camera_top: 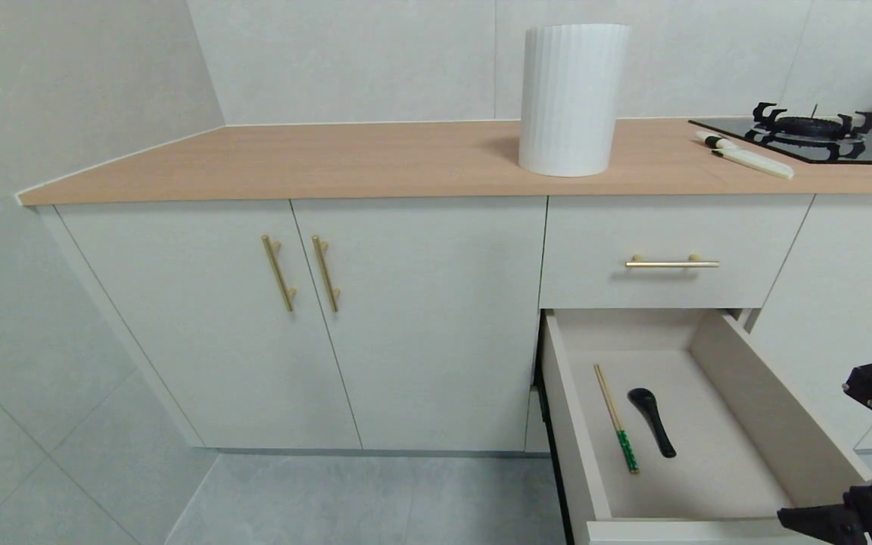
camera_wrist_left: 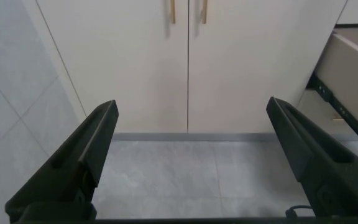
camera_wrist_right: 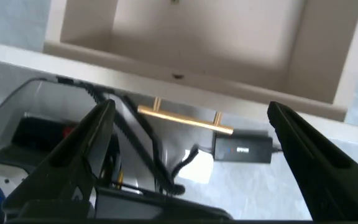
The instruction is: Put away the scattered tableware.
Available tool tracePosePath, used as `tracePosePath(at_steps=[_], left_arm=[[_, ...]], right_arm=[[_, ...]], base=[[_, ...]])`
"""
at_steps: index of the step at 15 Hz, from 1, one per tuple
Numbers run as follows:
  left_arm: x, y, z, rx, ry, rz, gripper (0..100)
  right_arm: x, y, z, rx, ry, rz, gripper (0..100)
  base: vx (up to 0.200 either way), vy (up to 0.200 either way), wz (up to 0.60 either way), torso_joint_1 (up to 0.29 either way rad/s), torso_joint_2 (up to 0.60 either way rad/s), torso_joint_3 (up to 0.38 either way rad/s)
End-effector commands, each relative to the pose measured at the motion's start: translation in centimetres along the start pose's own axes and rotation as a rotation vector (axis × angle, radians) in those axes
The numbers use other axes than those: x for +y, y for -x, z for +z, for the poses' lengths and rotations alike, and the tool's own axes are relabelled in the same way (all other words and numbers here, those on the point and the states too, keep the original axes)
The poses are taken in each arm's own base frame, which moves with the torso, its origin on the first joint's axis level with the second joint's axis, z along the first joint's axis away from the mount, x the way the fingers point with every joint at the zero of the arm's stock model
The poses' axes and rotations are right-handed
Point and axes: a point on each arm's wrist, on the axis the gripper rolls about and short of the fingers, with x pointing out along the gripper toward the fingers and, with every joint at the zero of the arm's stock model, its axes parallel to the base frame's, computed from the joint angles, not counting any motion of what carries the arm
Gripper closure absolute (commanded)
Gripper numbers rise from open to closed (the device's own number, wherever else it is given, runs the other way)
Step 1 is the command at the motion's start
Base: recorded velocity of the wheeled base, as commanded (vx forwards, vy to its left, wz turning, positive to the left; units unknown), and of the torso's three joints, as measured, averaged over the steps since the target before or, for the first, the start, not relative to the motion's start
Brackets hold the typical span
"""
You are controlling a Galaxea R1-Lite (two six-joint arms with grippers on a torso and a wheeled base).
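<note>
The lower drawer (camera_top: pixel 761 424) stands pulled out at the right of the cabinet. Inside it lie a pair of wooden chopsticks with green ends (camera_top: pixel 616 418) and a black spoon (camera_top: pixel 653 420), side by side on the drawer floor. A white knife (camera_top: pixel 746 155) rests on the wooden countertop (camera_top: pixel 330 163) beside the stove. My right gripper (camera_wrist_right: pixel 191 107) is open and empty, hovering just outside the drawer front, whose gold handle (camera_wrist_right: pixel 185 118) shows between its fingers. My left gripper (camera_wrist_left: pixel 191 109) is open and empty, low down, facing the cabinet doors (camera_wrist_left: pixel 185 56).
A tall white ribbed container (camera_top: pixel 571 98) stands on the countertop. A black gas stove (camera_top: pixel 814 136) is at the far right. A shut upper drawer (camera_top: pixel 671 263) sits above the open one. Grey floor tiles (camera_top: pixel 368 499) lie free in front of the double doors.
</note>
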Motion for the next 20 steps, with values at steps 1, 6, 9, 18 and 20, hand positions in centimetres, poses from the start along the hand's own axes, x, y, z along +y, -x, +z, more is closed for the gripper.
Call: tracePosePath(at_steps=[1, 6, 9, 18, 20], left_arm=[[0.0, 0.0, 0.0, 0.0, 0.0, -0.001, 0], [0.0, 0.0, 0.0, 0.0, 0.0, 0.001, 0], [0.0, 0.0, 0.0, 0.0, 0.0, 0.001, 0], [0.0, 0.0, 0.0, 0.0, 0.0, 0.001, 0], [0.0, 0.0, 0.0, 0.0, 0.0, 0.001, 0]], right_arm=[[0.0, -2.2, 0.2, 0.12, 0.003, 0.002, 0], [0.5, -2.9, -0.2, 0.211, 0.032, 0.026, 0], [0.5, -3.2, -0.2, 0.252, 0.038, 0.025, 0], [0.5, -4.0, 0.9, 0.376, -0.004, 0.004, 0], [0.5, -4.3, 0.9, 0.388, -0.004, 0.004, 0]], base=[[0.0, 0.0, 0.0, 0.0, 0.0, 0.0], [0.0, 0.0, 0.0, 0.0, 0.0, 0.0], [0.0, 0.0, 0.0, 0.0, 0.0, 0.0], [0.0, 0.0, 0.0, 0.0, 0.0, 0.0], [0.0, 0.0, 0.0, 0.0, 0.0, 0.0]])
